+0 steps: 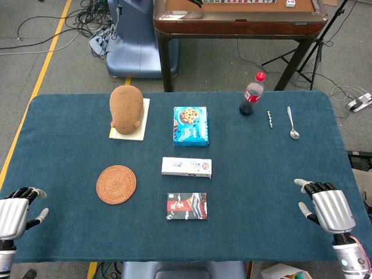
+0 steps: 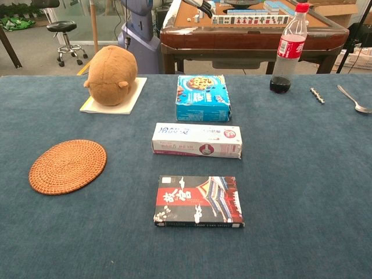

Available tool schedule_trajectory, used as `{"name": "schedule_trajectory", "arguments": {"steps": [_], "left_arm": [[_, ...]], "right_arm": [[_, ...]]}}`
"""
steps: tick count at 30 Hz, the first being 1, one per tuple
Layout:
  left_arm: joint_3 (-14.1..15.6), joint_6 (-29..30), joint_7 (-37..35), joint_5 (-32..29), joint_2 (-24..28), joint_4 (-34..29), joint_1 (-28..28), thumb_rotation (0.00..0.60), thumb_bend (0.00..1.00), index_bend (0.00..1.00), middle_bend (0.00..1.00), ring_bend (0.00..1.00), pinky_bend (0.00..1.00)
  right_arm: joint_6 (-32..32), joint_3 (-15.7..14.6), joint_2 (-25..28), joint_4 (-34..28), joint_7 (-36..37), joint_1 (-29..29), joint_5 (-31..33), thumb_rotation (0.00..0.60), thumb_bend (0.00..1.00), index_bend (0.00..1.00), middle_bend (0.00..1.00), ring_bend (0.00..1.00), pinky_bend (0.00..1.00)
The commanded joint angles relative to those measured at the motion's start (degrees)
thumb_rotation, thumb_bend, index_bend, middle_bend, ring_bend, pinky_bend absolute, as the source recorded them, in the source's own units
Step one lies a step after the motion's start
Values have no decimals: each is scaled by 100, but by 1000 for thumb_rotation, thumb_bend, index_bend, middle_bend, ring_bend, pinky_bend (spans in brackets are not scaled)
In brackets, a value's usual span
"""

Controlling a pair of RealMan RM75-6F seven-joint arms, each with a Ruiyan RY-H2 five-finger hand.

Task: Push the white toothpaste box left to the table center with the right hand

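Note:
The white toothpaste box lies flat in the middle of the blue table, between the blue cookie box and the dark red box. My right hand hovers at the table's near right corner, far from the box, fingers apart and holding nothing. At the near left corner my left hand is also empty with fingers spread. The chest view shows neither hand.
A blue cookie box sits behind the toothpaste box, a dark red box in front. A woven coaster and a brown plush toy on a card lie left. A cola bottle, a screw and a spoon are far right.

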Motion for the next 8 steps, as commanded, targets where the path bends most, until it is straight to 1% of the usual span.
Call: {"name": "schedule_trajectory", "arguments": {"steps": [1, 8], "left_arm": [[-6, -19, 11, 3, 5, -9, -15, 600, 250, 469, 452, 354, 452], [-12, -73, 39, -10, -8, -30, -44, 600, 249, 470, 452, 354, 453]], "right_arm": [[141, 71, 37, 161, 221, -99, -102, 600, 259, 317, 458, 440, 466], [-131, 216, 69, 200, 342, -118, 79, 600, 258, 318, 458, 440, 466]]}}
